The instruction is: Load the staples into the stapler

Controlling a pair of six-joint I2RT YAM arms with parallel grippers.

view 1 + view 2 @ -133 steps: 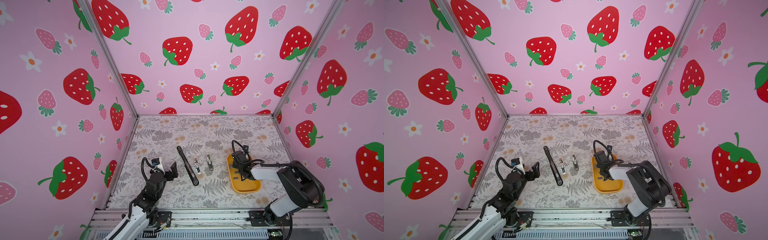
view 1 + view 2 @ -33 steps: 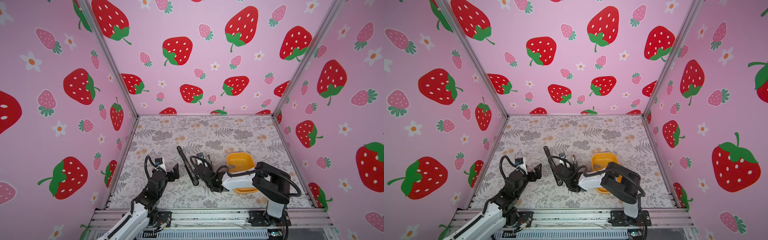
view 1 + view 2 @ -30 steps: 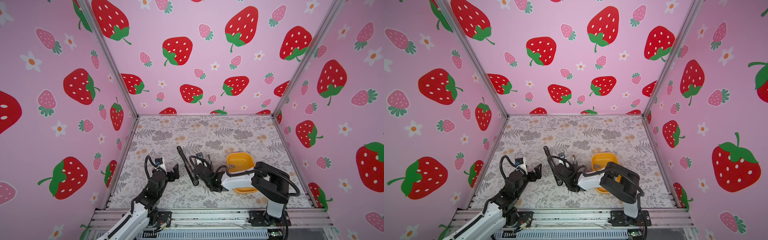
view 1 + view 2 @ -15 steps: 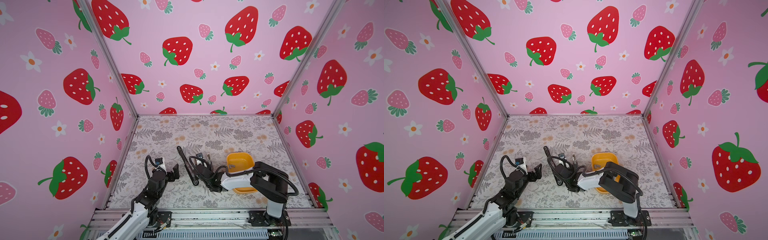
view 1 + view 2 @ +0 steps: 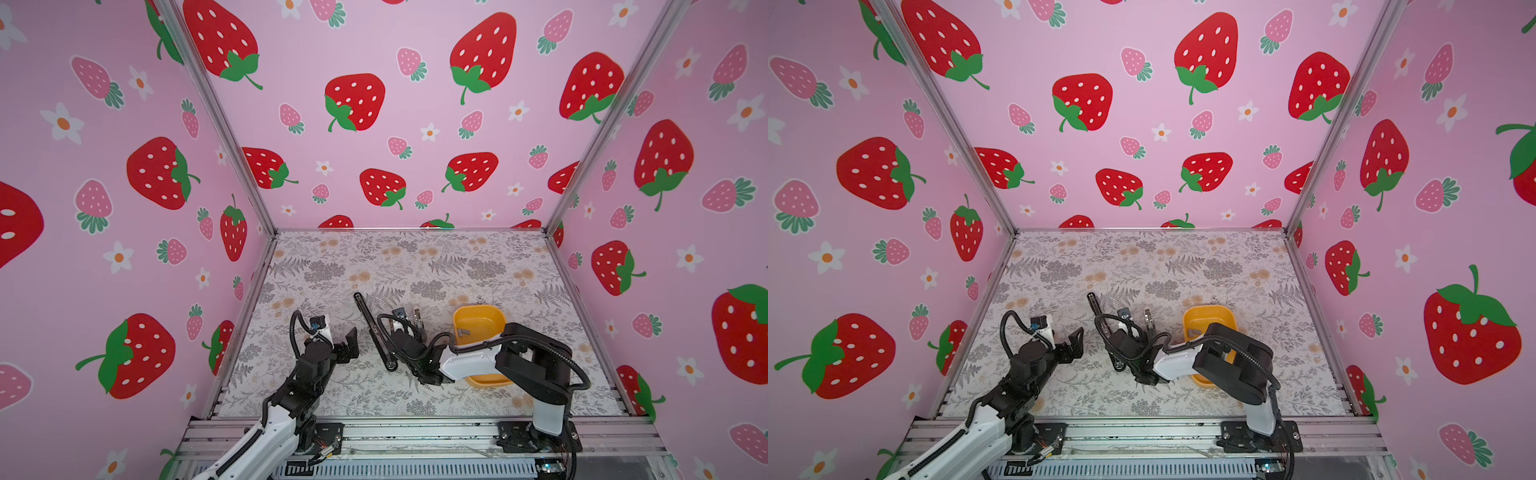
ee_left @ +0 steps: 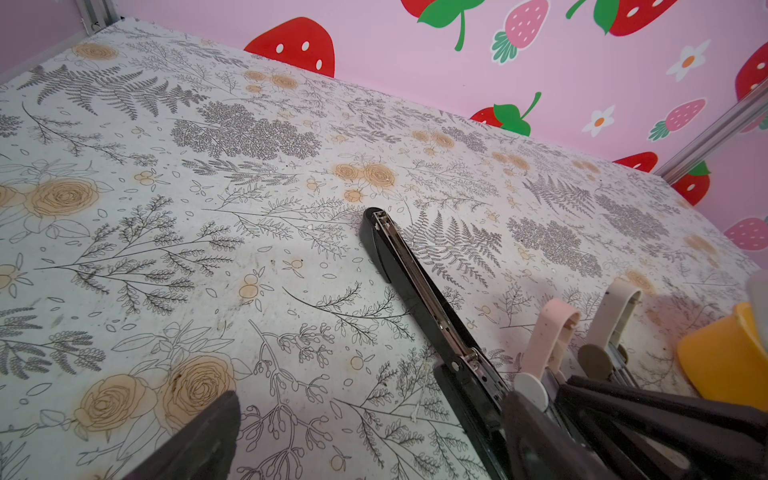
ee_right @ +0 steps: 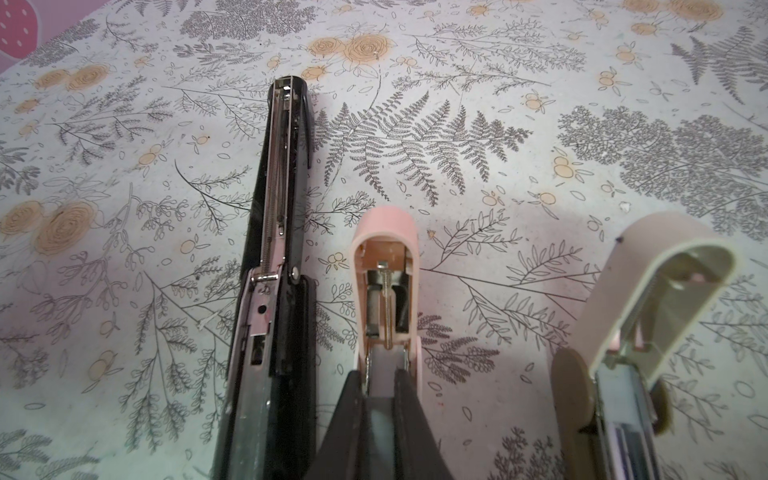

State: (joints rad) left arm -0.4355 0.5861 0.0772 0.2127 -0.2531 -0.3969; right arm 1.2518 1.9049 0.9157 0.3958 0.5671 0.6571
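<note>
The right fingers [image 7: 380, 374] are closed on one thin grey strip of staples [image 7: 379, 419]. It shows only as a flat grey face in the narrow gap between them. They sit low over the rear half of the pink stapler [image 7: 384, 232], in line with its metal channel. Whether the strip touches the channel cannot be told.

The left fingers [image 6: 376, 411] are spread wide and hold nothing. They hover over bare counter [image 5: 415, 266] just left of the black stapler [image 5: 372, 328].

Three staplers lie side by side on the counter, all hinged open and pointing toward the back wall:
- The long black one is on the left, with its spring rail exposed.
- The short pink one is in the middle, mostly hidden under the right arm in both top views.
- A short beige stapler [image 7: 648, 266] is on the right, close to the pink one but apart from it.

To the right of the staplers stands one yellow tray [image 5: 478, 309], its near part covered by the right arm. One more grey strip [image 5: 462, 331] lies inside it, near the left wall. That makes two strips in view, one gripped and one loose in the tray.

Two arms reach in from the front rail. The right one bends across the tray toward the middle.
</note>
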